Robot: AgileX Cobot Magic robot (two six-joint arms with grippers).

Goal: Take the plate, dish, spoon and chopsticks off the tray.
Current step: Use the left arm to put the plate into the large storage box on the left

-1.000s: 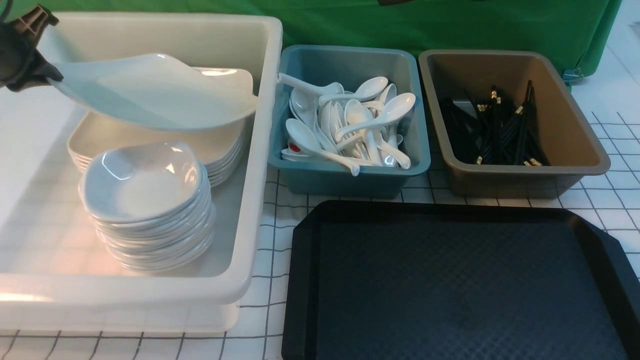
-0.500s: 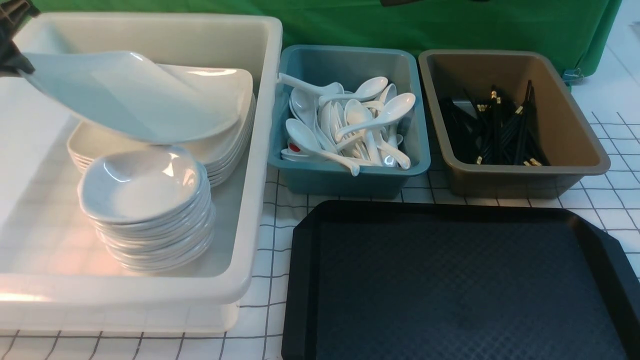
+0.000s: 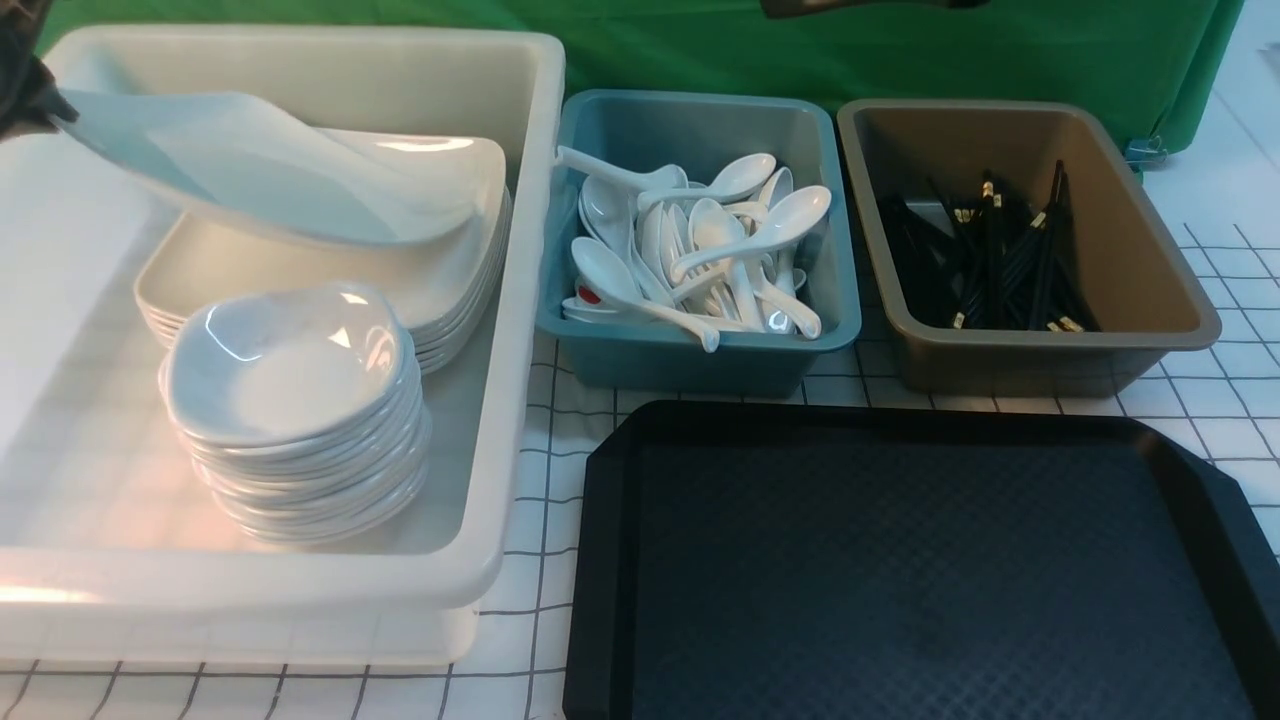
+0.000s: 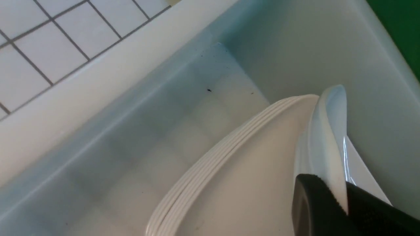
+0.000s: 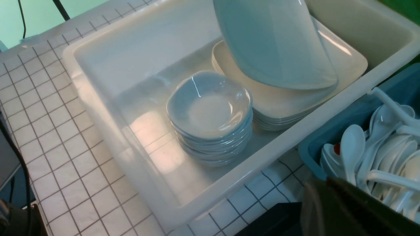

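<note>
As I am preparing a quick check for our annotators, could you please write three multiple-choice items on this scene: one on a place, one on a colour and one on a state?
1. Where is the plate that the left gripper holds?
A. On the black tray.
B. Over the stack of plates in the white bin.
C. In the teal bin.

2. What colour is the chopsticks' bin?
A. Teal.
B. White.
C. Brown.

3. How is the held plate?
A. Tilted, pinched at its rim.
B. Lying flat on the table.
C. Standing upright among the spoons.

Answers:
1 B, the front view shows it above the stack, inside the white bin.
2 C, the black chopsticks lie between brown walls.
3 A, its edge at the gripper is high and the opposite edge is low.
</note>
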